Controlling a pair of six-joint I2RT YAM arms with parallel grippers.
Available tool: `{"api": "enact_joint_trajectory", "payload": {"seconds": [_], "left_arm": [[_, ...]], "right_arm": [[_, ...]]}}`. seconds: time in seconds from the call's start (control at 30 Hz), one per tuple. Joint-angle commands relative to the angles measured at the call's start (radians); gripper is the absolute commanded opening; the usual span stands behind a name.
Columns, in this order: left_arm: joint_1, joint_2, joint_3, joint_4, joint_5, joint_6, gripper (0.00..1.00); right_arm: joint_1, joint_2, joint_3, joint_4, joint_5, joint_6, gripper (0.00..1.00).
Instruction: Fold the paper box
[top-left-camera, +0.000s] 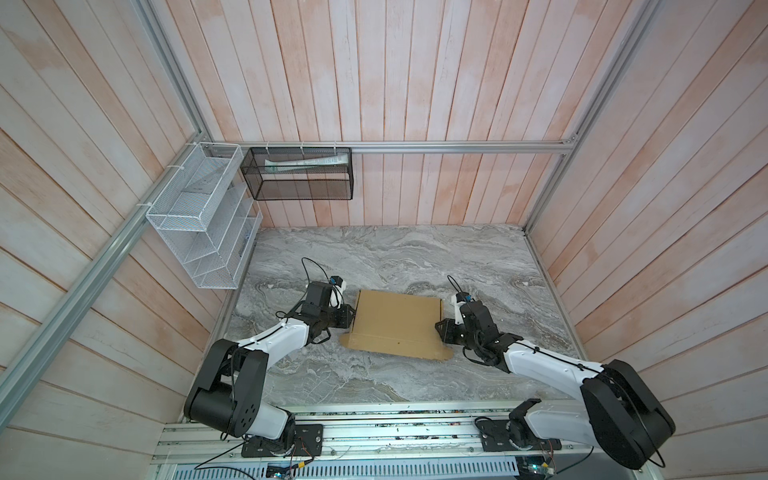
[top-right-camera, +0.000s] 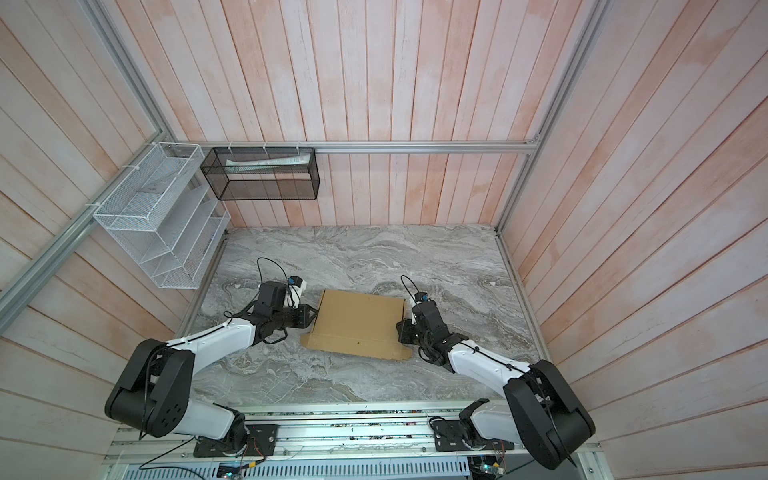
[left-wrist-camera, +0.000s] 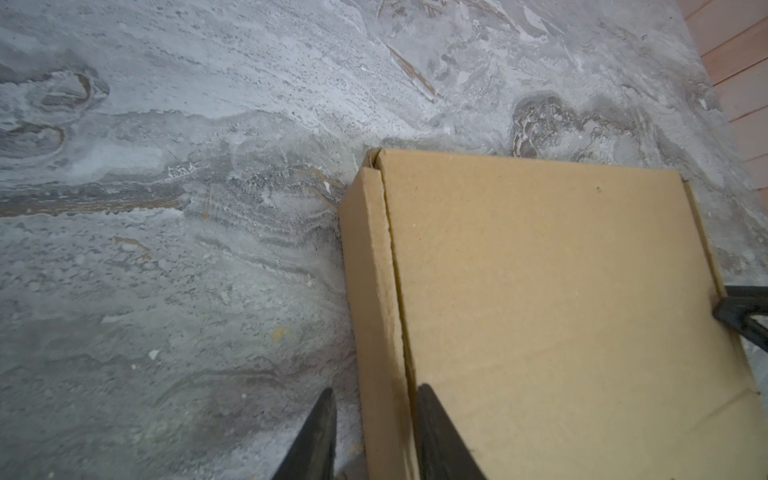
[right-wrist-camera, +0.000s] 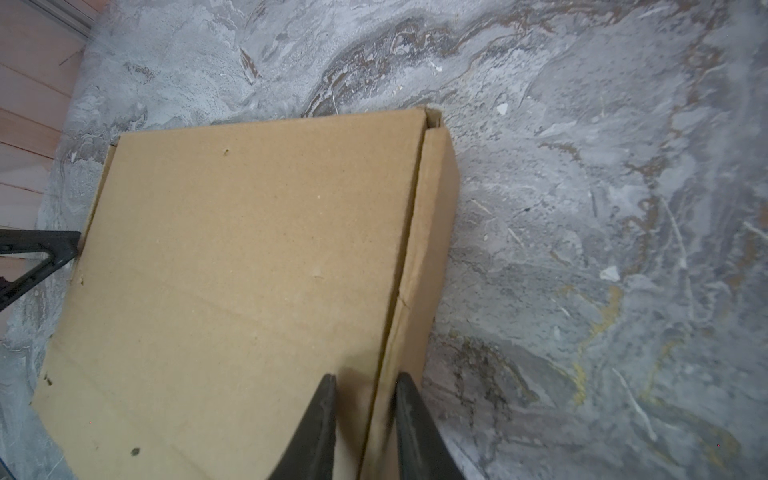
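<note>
Two side walls of the paper box (top-left-camera: 397, 322) stand between my fingers, one wall per pincer. The box lies near the middle of the table (top-left-camera: 415, 257) with its lid folded down flat. Its front flap (top-left-camera: 395, 348), with rounded tabs, lies spread on the table toward my bases.

My left pincer (left-wrist-camera: 376, 399) is narrow but not closed. One finger sits over the lid and its mate stands outside the wall, with a sliver of table showing between them. My right pincer (right-wrist-camera: 365, 382) straddles the opposite wall just as narrowly; whether it pinches the cardboard, I cannot tell.

I judge this step to be squaring the walls so the lid seats, and the front flap is not yet tucked. To do it well I should squeeze both sides evenly and gently. Corrugated card creases easily, and a lopsided push would probably slide the box on this smooth grey marbled top.

Pale wooden planks (top-left-camera: 415, 83) wall the space. A white wire rack (top-left-camera: 195, 216) and a black mesh basket (top-left-camera: 299, 174) hang at the far left corner, well apart from the work.
</note>
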Motion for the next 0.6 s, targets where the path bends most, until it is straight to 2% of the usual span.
{"api": "enact_joint_trajectory", "payload": {"seconds": [0.0, 0.4, 0.57], "left_arm": [[0.003, 0.019, 0.014, 0.018, 0.012, 0.013, 0.35], [0.004, 0.044, 0.023, 0.012, 0.032, 0.013, 0.33], [0.004, 0.043, 0.019, 0.018, 0.036, 0.010, 0.27]], "right_arm": [[-0.006, 0.018, 0.008, -0.037, -0.001, -0.022, 0.25], [-0.012, 0.015, 0.001, -0.025, -0.007, -0.023, 0.24], [-0.014, 0.016, 0.014, -0.033, -0.020, -0.022, 0.25]]}}
